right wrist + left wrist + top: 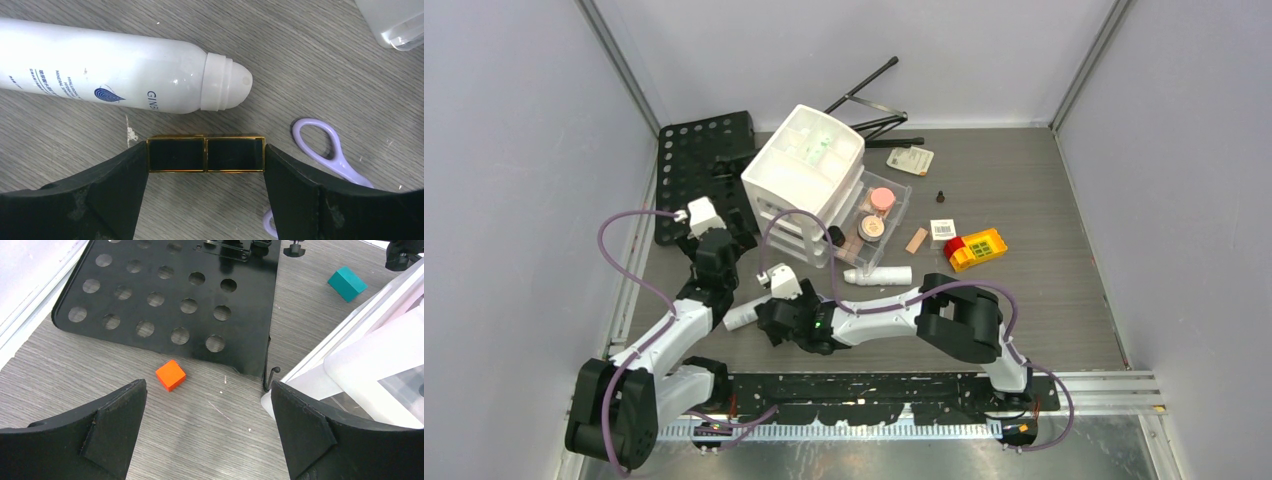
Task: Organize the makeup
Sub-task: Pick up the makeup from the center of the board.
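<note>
In the right wrist view a black-gold lipstick [205, 155] lies flat on the table. My right gripper [205, 161] is closing on it lengthwise, one finger against each end. A white bottle [115, 77] lies just beyond the lipstick; from above, this bottle [742, 315] shows beside the right gripper [769, 318]. A second white bottle [879, 275] lies near the organizer. Two round compacts [882, 200] sit in a pulled-out clear drawer [902, 192]. My left gripper [207, 400] is open near a black plate, holding nothing.
A white drawer organizer [804, 165] stands mid-table beside a black perforated plate [692, 165]. An orange cube [170, 375] and a teal block [347, 283] lie near the plate. Purple scissors [325, 150] lie beside my right fingers. A red-and-yellow block [977, 248] and a tan block [917, 240] lie right.
</note>
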